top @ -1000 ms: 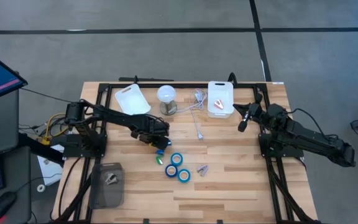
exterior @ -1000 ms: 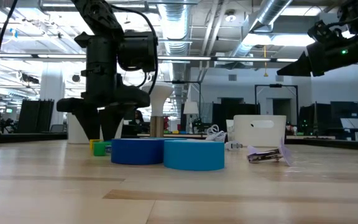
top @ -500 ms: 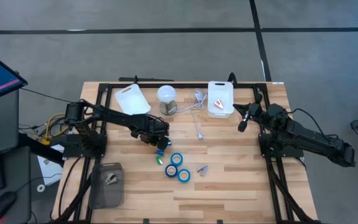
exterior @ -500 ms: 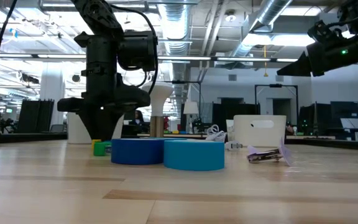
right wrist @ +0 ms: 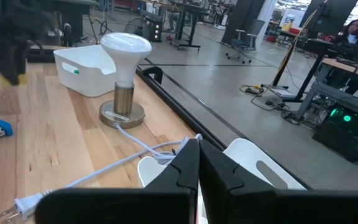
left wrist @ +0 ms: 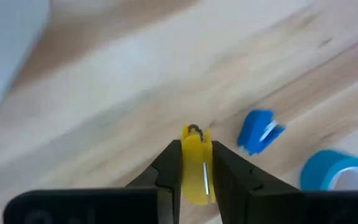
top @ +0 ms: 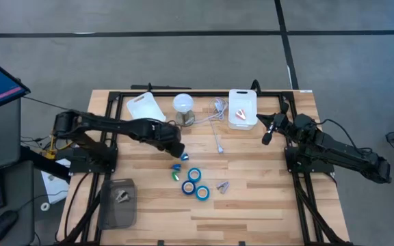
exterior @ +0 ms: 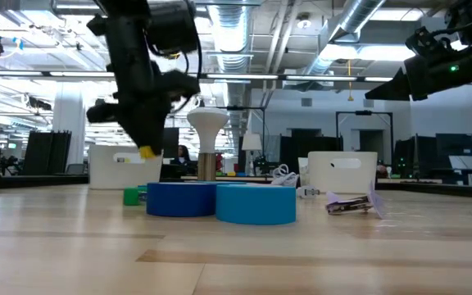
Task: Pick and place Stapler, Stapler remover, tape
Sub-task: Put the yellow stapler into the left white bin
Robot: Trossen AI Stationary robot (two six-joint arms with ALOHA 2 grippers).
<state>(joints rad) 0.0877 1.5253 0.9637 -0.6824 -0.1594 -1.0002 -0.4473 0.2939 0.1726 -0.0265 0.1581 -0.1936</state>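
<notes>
My left gripper (left wrist: 196, 148) is shut on a small yellow office piece (exterior: 147, 152) with a bit of metal at its far end; stapler or remover, I cannot tell. It hangs above the table's middle (top: 175, 152). On the wood below lie two small blue pieces (left wrist: 258, 130), a green one (top: 175, 175), three blue tape rolls (top: 195, 183) and a purplish-grey metal piece (top: 222, 186). My right gripper (top: 267, 137) waits shut above the table's far right. My left gripper pinches the yellow piece by its two flat sides (left wrist: 194, 163) between both fingers. The fingers come steeply from above, slanting toward the table's right. The piece is lifted clear of the table, its metal end (left wrist: 193, 130) sticking out past the fingertips.
At the far edge stand a white bin (top: 146, 109), a bulb lamp (top: 184, 108) with its cable (top: 217, 137), and a white bin (top: 242, 108) holding a reddish item. A grey tray (top: 117, 203) sits near the left front.
My left gripper has shut on the yellow piece lying beside the green one, then risen, tipping a little. The yellow piece is now lifted clear; the green and blue pieces and the tape rolls have stayed put.
</notes>
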